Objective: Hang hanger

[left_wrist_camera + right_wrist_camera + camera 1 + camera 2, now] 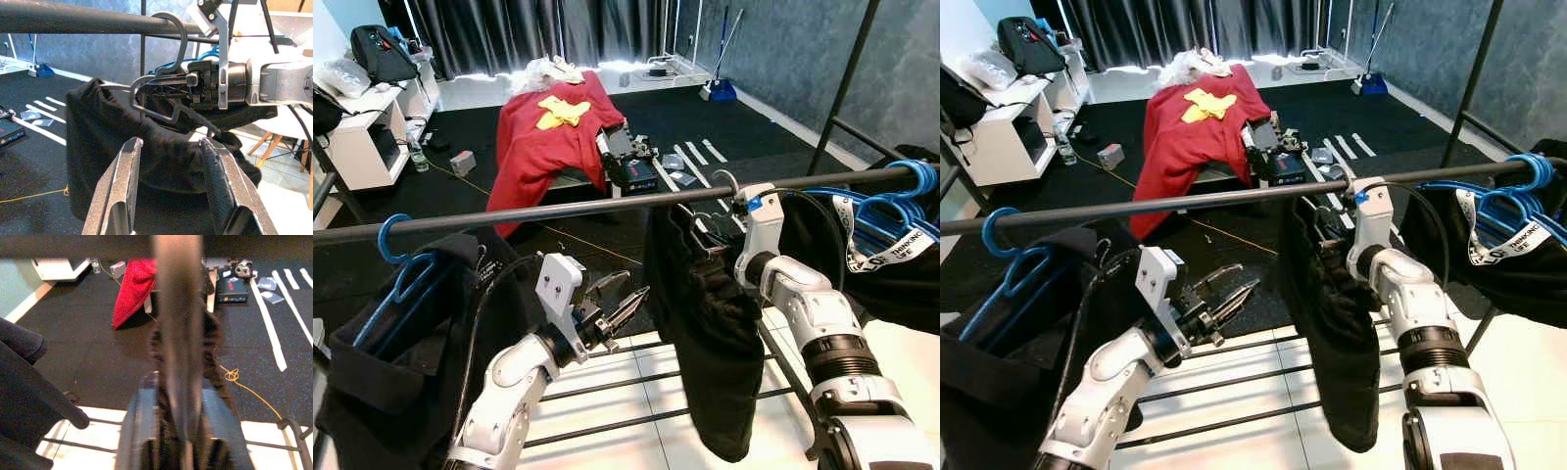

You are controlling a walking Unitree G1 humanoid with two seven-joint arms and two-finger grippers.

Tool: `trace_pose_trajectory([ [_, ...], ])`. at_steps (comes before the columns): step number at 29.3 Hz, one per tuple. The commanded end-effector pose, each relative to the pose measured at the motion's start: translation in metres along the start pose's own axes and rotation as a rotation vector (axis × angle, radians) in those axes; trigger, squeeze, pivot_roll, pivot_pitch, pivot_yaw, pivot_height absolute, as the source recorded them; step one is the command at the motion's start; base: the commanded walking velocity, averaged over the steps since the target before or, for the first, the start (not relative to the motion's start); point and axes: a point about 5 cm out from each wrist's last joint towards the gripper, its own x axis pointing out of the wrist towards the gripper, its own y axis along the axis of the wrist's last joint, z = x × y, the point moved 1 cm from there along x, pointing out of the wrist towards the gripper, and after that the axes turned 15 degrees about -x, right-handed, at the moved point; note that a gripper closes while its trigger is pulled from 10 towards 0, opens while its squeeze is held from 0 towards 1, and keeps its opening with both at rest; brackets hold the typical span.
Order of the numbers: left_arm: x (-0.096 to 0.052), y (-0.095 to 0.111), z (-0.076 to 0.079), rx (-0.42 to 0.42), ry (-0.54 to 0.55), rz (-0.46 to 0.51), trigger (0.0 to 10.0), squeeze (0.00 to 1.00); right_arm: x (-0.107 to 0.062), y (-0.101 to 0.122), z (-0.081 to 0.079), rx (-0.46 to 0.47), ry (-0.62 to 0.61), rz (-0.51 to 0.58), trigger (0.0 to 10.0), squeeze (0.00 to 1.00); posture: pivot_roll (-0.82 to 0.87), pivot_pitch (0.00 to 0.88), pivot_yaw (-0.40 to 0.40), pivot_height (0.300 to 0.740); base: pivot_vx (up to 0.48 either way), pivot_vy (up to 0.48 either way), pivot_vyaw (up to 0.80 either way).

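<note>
A grey hanger (728, 180) carrying a black garment (705, 323) has its hook over the dark clothes rail (558, 210). My right gripper (164, 93) is just under the rail, shut on the hanger's neck below the hook. In the right wrist view the blurred grey hanger (177, 308) runs up between the closed fingers (142, 421). My left gripper (619, 305) is open and holds nothing. It sits below the rail, left of the garment and pointing at it. Its two fingers (122, 181) frame the garment (117, 132) in the left wrist view.
Blue hangers with dark clothes hang at the rail's left end (399, 257) and right end (899, 192). The rack's lower bars (636, 384) cross over white floor. Beyond the rack stand a red-draped table (553, 132), a black case (632, 168) and a white shelf (362, 137).
</note>
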Motion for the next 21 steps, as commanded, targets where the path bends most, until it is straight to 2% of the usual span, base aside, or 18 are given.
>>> trace_pose_trajectory([
  [1,-0.004,-0.004,-0.002,0.015,0.008,-0.036,10.0,0.00,0.001,0.007,0.002,-0.014,-0.018,0.030,10.0,0.54,-0.01,0.000,0.021,0.740,0.000,0.000,0.00],
  [2,-0.004,-0.004,-0.002,0.015,0.008,-0.036,10.0,0.00,0.001,0.007,0.002,-0.014,-0.018,0.030,10.0,0.54,-0.01,0.000,0.021,0.740,0.000,0.000,0.00],
  [3,-0.005,-0.004,-0.002,0.015,0.010,-0.038,10.0,0.00,0.002,0.008,0.002,-0.029,-0.025,0.034,10.0,0.00,-0.01,0.000,0.022,0.740,0.000,0.000,0.00],
  [5,-0.005,-0.004,-0.002,0.015,0.010,-0.038,10.0,0.00,0.002,0.008,0.002,-0.029,-0.025,0.034,10.0,0.00,-0.01,0.000,0.022,0.740,0.000,0.000,0.00],
  [13,-0.004,-0.005,-0.004,0.020,0.016,-0.043,10.0,0.00,-0.004,0.019,-0.003,-0.156,-0.007,0.046,10.0,0.00,-0.02,0.000,0.028,0.740,0.000,0.000,0.00],
  [14,-0.005,-0.005,-0.008,0.018,0.039,-0.038,10.0,0.00,-0.008,0.020,-0.005,-0.230,0.020,0.017,10.0,0.00,-0.02,0.000,0.033,0.740,0.000,0.000,0.00],
  [17,-0.005,-0.005,-0.008,0.018,0.039,-0.038,10.0,0.00,-0.008,0.020,-0.005,-0.230,0.020,0.017,10.0,0.00,-0.02,0.000,0.033,0.740,0.000,0.000,0.00],
  [19,-0.008,-0.005,-0.018,0.014,0.087,-0.043,10.0,0.00,-0.019,0.029,-0.006,-0.306,0.075,-0.055,10.0,0.00,-0.02,0.000,0.039,0.740,0.000,0.000,0.00],
  [21,-0.008,-0.005,-0.018,0.014,0.087,-0.043,10.0,0.00,-0.019,0.029,-0.006,-0.306,0.075,-0.055,10.0,0.00,-0.02,0.000,0.039,0.740,0.000,0.000,0.00],
])
